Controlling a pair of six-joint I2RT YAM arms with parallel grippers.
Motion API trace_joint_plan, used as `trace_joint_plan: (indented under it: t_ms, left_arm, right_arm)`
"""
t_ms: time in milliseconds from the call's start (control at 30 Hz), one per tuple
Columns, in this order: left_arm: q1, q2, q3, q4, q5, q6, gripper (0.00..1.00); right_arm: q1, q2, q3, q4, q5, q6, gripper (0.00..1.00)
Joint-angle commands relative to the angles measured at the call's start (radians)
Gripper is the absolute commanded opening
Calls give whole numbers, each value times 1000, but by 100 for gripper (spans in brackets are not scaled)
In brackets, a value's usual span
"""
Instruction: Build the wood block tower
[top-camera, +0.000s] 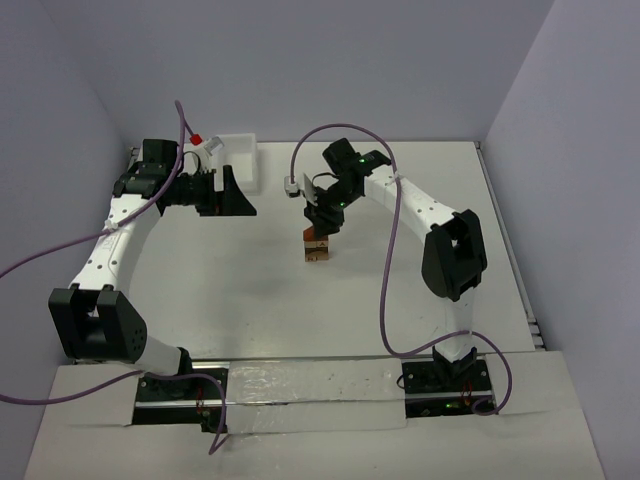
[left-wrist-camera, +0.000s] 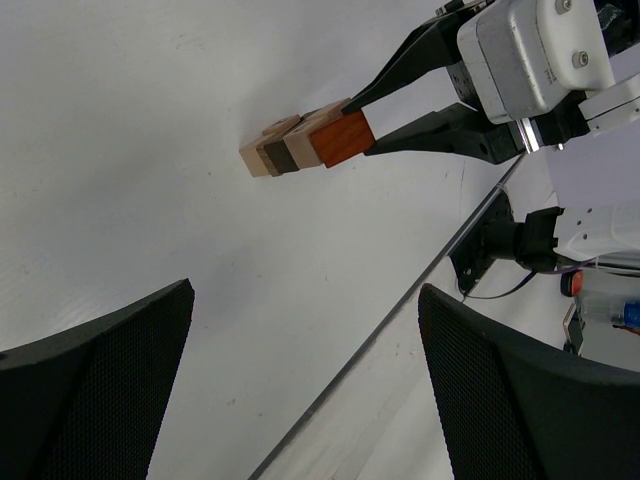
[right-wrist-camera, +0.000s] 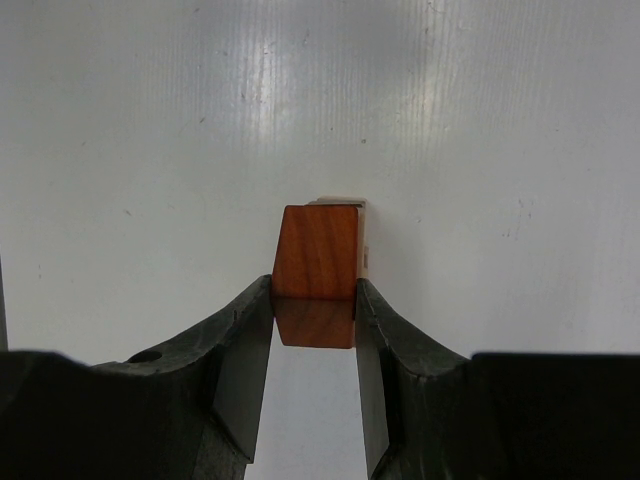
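- Right wrist view: the right gripper (right-wrist-camera: 314, 300) is clamped on a reddish-brown wooden block (right-wrist-camera: 317, 250), one black finger against each side face.
- A sliver of a light tan block (right-wrist-camera: 366, 250) shows just beyond the red block's right edge, so the two are not quite flush.
- From the left wrist camera, the red block touches the end of the wood block tower (left-wrist-camera: 290, 150). The blocks run light tan, dark brown, light tan, then the red one in the jaws.
- From above, the tower (top-camera: 317, 247) stands on the white table (top-camera: 250, 300) near its middle, right under the right gripper (top-camera: 318, 232).
- The left gripper (left-wrist-camera: 305, 390) has its fingers spread wide with nothing between them. It is well apart from the tower, on the left.
- A white rectangular plastic bin (top-camera: 240, 150) sits at the far edge, just behind the left gripper (top-camera: 235, 190).
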Motion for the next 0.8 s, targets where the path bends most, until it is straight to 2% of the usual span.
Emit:
trace_joint_plan:
  t_ms: [0,767]
  left_arm:
    - [8,-1,24,39,31,8,99]
    - [10,-10,9,44,42,11,99]
  right_arm:
    - [-8,-61,-5,22,-3,-15,25]
    - [-7,-57,-19,27,7,-33,32]
